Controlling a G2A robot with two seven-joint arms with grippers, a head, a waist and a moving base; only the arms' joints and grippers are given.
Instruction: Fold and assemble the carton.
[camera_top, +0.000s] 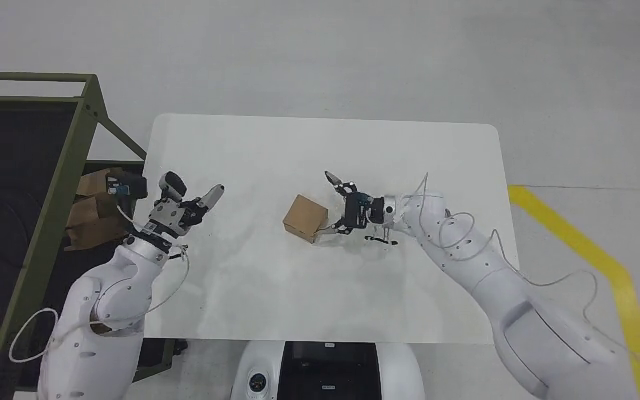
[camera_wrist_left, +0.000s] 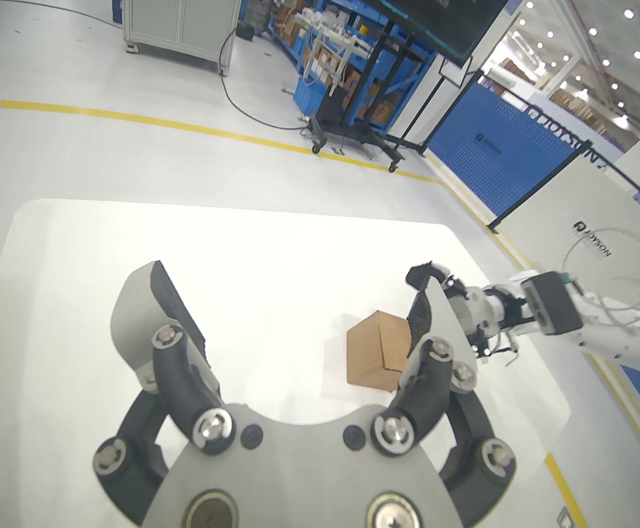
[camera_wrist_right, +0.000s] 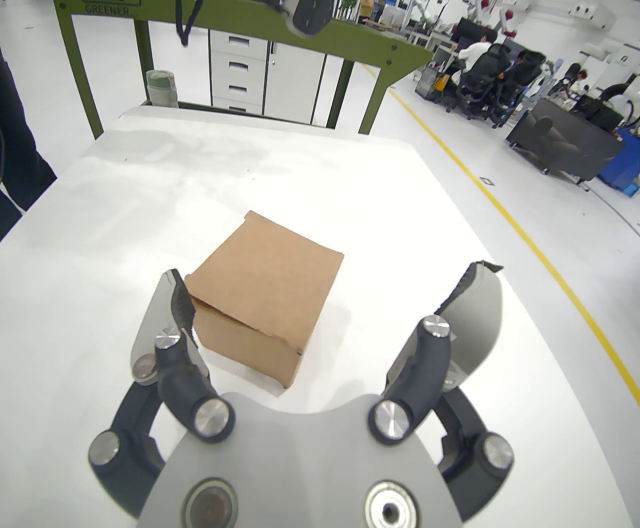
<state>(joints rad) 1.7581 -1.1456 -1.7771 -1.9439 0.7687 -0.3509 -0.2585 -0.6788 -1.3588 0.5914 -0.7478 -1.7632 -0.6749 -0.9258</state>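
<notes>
Green frame (camera_top: 95, 110) stands off the counter's (camera_top: 400, 150) left end, spare cardboard (camera_top: 95, 205) inside it. Carton (camera_top: 304, 217) mid-counter, closed, near-cubic, skewed to counter edges. Right gripper (camera_top: 330, 207) jaws spread, one finger against carton's corner; left gripper (camera_top: 195, 190) jaws spread, well apart.
</notes>
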